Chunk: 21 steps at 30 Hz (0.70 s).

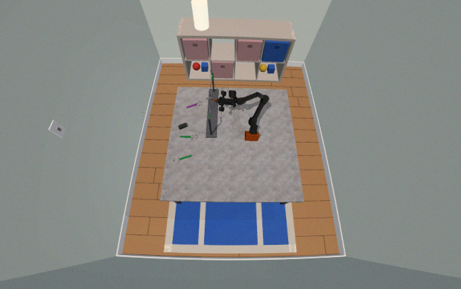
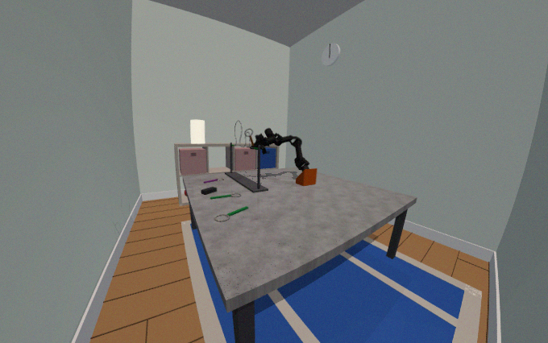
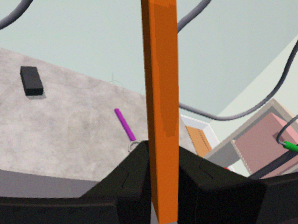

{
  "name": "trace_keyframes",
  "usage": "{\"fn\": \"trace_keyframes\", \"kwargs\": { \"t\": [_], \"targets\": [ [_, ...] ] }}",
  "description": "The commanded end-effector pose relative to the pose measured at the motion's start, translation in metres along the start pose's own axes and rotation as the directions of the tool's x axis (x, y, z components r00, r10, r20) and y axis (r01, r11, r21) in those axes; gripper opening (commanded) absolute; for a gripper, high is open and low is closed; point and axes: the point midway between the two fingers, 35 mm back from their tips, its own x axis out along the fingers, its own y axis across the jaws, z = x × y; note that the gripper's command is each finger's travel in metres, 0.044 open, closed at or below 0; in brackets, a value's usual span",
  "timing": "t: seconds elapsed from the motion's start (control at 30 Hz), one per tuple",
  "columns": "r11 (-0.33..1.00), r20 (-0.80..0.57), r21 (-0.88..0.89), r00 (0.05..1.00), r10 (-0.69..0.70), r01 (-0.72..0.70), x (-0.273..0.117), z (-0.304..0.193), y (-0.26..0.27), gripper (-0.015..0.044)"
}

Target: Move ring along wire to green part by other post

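Note:
My gripper (image 1: pixel 217 100) (image 2: pixel 253 146) (image 3: pixel 154 147) is shut on the orange handle (image 1: pixel 215 100) (image 2: pixel 251 140) (image 3: pixel 164 100). The ring (image 1: pixel 208 98) (image 2: pixel 249 129) is above the handle, between the two posts, outside the wrist view; whether the wire passes through it is too small to tell. The thin grey wire (image 3: pixel 220 119) curves beyond the handle. The near post (image 1: pixel 210 126) (image 2: pixel 259 169) has a green part (image 1: pixel 209 117); the far post (image 1: pixel 213 84) (image 2: pixel 230 159) has another green part (image 1: pixel 212 76) (image 3: pixel 291 146). Contact with the wire is unclear.
The stand's dark base (image 1: pixel 213 112) (image 2: pixel 242 180) lies under the wire. Left of it lie a purple wand (image 1: pixel 192 106) (image 3: pixel 124 124), a black block (image 1: pixel 182 125) (image 2: pixel 209 190) (image 3: pixel 32 81) and two green wands (image 1: pixel 186 136) (image 1: pixel 185 157). A shelf (image 1: pixel 234 28) stands behind the table.

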Motion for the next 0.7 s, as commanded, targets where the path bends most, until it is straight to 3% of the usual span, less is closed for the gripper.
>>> {"fn": "trace_keyframes", "kwargs": {
  "t": [0.0,0.67],
  "targets": [
    [0.994,0.013,-0.095,0.998,-0.055,0.056,0.001,0.0,-0.008,-0.015],
    [0.828,0.134,-0.481,0.957,-0.257,0.29,-0.001,0.01,-0.042,-0.015]
  ]
}}
